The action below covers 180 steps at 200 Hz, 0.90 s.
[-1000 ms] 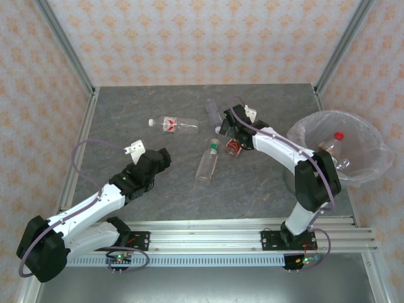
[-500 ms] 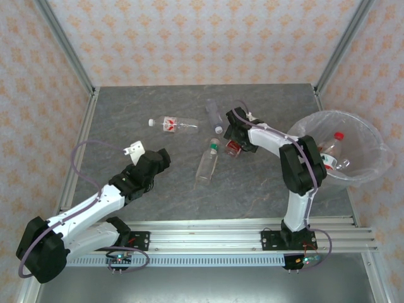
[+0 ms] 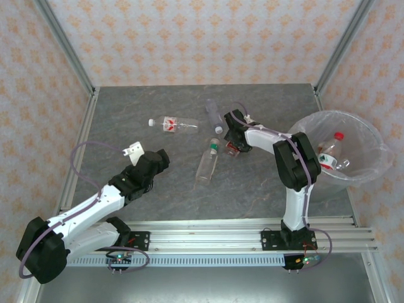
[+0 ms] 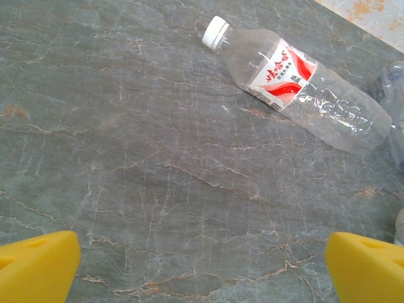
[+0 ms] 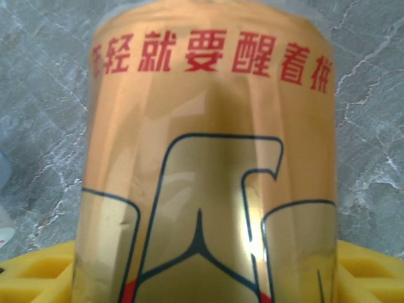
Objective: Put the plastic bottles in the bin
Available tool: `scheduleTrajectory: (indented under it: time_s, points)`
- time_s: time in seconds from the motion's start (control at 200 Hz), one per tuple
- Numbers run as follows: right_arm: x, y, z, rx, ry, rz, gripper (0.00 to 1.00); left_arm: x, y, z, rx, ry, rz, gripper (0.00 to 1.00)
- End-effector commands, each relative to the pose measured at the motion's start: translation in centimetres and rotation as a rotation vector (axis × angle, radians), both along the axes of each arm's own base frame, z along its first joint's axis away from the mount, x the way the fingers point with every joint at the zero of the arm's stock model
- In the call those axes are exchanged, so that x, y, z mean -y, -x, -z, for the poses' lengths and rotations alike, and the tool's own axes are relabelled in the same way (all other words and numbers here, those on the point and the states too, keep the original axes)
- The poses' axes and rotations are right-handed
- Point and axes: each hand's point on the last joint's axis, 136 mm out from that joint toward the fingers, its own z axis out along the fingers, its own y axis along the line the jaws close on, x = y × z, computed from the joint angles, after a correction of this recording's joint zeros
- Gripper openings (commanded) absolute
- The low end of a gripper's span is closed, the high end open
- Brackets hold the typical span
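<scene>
Two arms work over a grey marbled table point(image 3: 252, 186), seen from behind their bases.

The right gripper point(image 3: 231, 141) sits low at mid-table over an orange-labelled bottle point(image 3: 235, 150) that lies on the stone. From the wrist camera this bottle stands between the yellow fingers point(image 5: 38, 278), with red characters across the top of its label and a pad close beside each flank. Whether the pads pinch it or merely bracket it cannot be told.

The left gripper point(image 3: 164, 159) hovers left of centre. Its yellow fingertips point(image 4: 38, 265) are spread wide, with only stone between them.

Surroundings:
- A green-capped bottle point(image 3: 206, 161) lies just left of the orange-labelled bottle, near the right gripper.
- A clear bottle point(image 3: 214, 113) lies just behind that gripper, towards the back wall.
- A white-capped bottle point(image 4: 297, 82) with a red-and-white label lies on its side ahead of the left gripper, well apart from the fingertips.

The bin point(image 3: 356, 177) stands at the table's right edge, well apart from the orange-labelled bottle. The elbow point(image 3: 297, 161) of the right arm stands between the two, overlapping the bin's left wall. Inside the bin rests a red-capped bottle point(image 3: 334, 142) among other clear plastic.
</scene>
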Motion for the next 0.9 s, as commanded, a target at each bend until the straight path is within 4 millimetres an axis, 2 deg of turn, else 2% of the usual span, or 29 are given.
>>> scheduleTrajectory:
  time_s: [0.0, 0.305, 0.896]
  points:
    - [0.6, 0.2, -0.5, 0.034, 0.003, 0.008, 0.66, -1.1, 0.4, 0.3, -0.007, -0.026, -0.037, 1.0]
    - [0.7, 0.7, -2.8, 0.102, 0.001, -0.052, 0.6, -0.9, 0.2, 0.3, -0.007, -0.023, -0.032, 1.0]
    - [0.7, 1.9, -10.0, 0.39, -0.081, -0.155, 0.53, 0.1, -0.5, 0.4, -0.015, 0.0, -0.007, 1.0]
